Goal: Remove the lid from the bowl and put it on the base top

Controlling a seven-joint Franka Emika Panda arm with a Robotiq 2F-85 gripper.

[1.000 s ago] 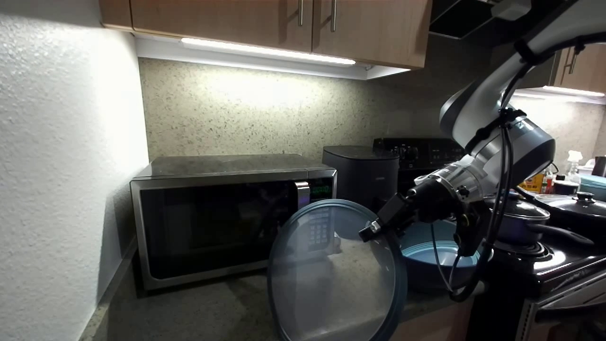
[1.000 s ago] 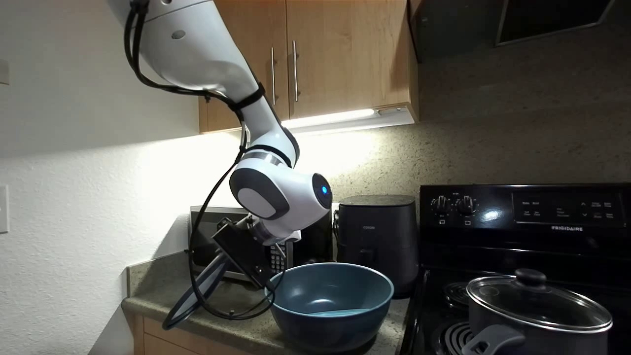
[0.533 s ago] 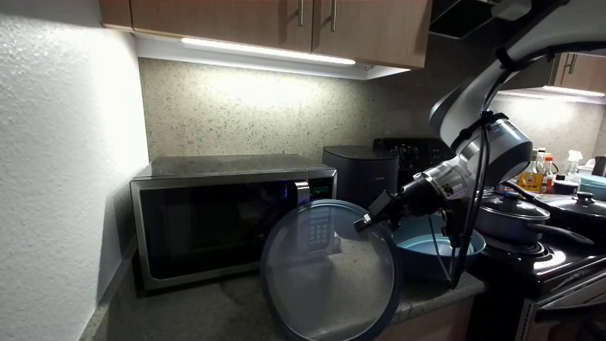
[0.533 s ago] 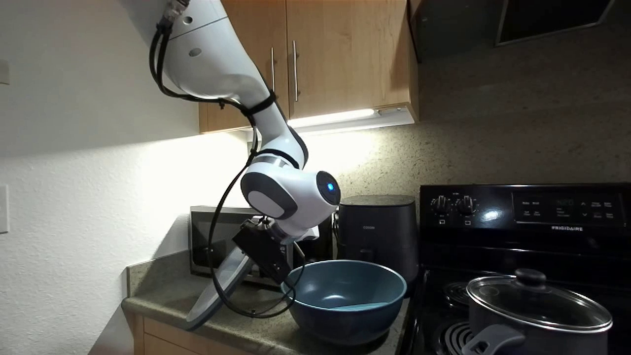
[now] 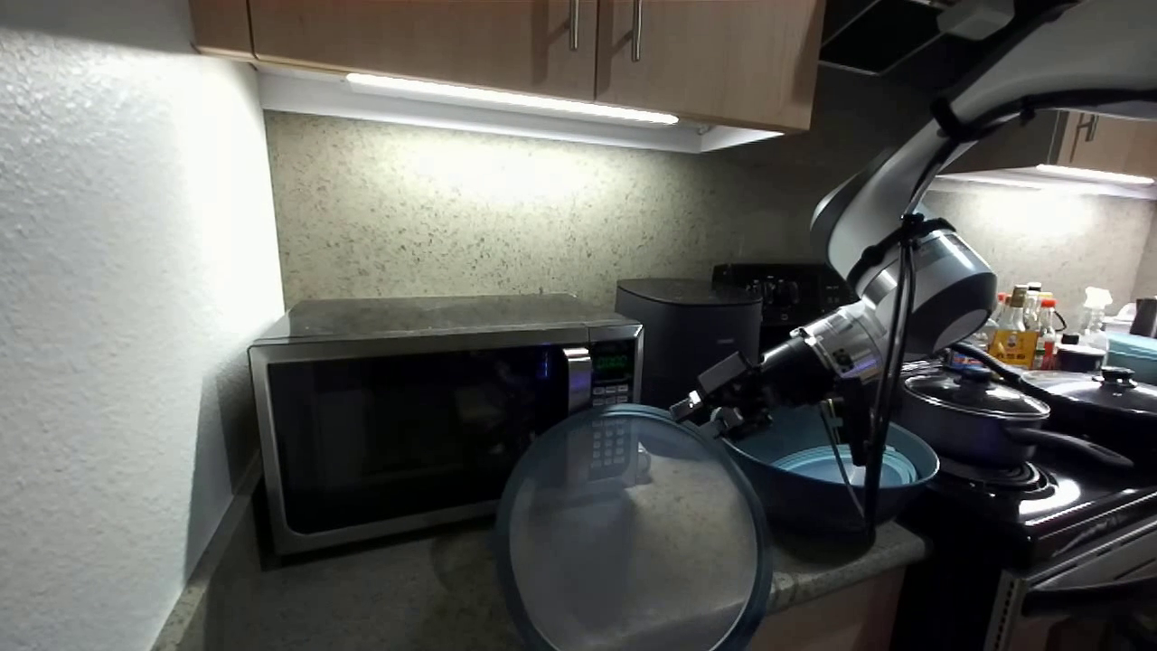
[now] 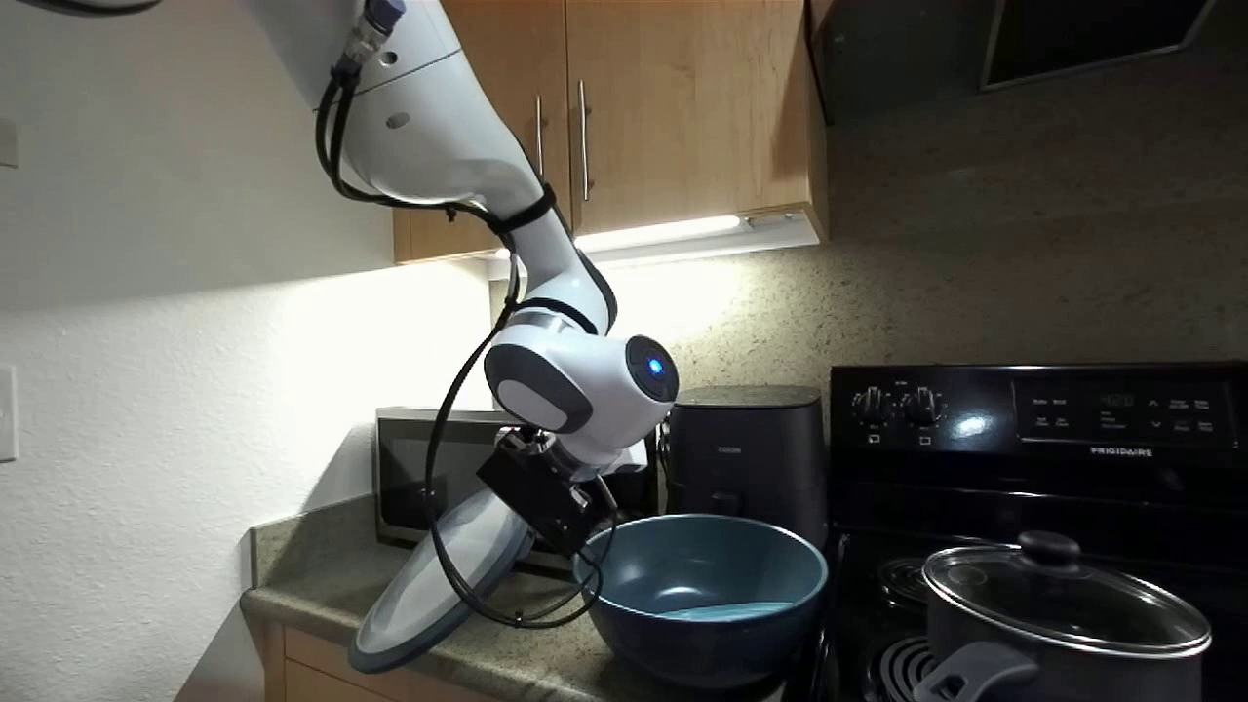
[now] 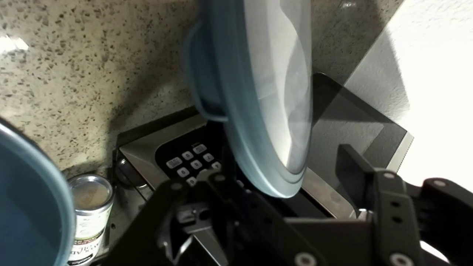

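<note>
The round translucent lid (image 5: 633, 533) with its blue rim stands steeply tilted beside the bowl, seen in both exterior views. Its lower edge reaches past the counter's front edge in an exterior view; whether it rests on anything I cannot tell. My gripper (image 7: 288, 162) is open around the lid's rim in the wrist view. A gap shows between the lid and the right-hand finger (image 7: 351, 166); contact with the other is unclear. The blue bowl (image 6: 702, 629) stands uncovered on the base top (image 6: 546, 648), a speckled counter, with something light blue inside.
A microwave (image 5: 416, 443) stands behind the lid against the wall. Behind the bowl is a dark air fryer (image 6: 746, 468). A can (image 7: 90, 218) sits near the bowl. To the right, a lidded pot (image 6: 1063, 614) occupies the black stove.
The jaws have opened, and the lid has slipped lower and out of the grip. In an exterior view the arm and lid have shifted right, and the bowl has slid right too.
</note>
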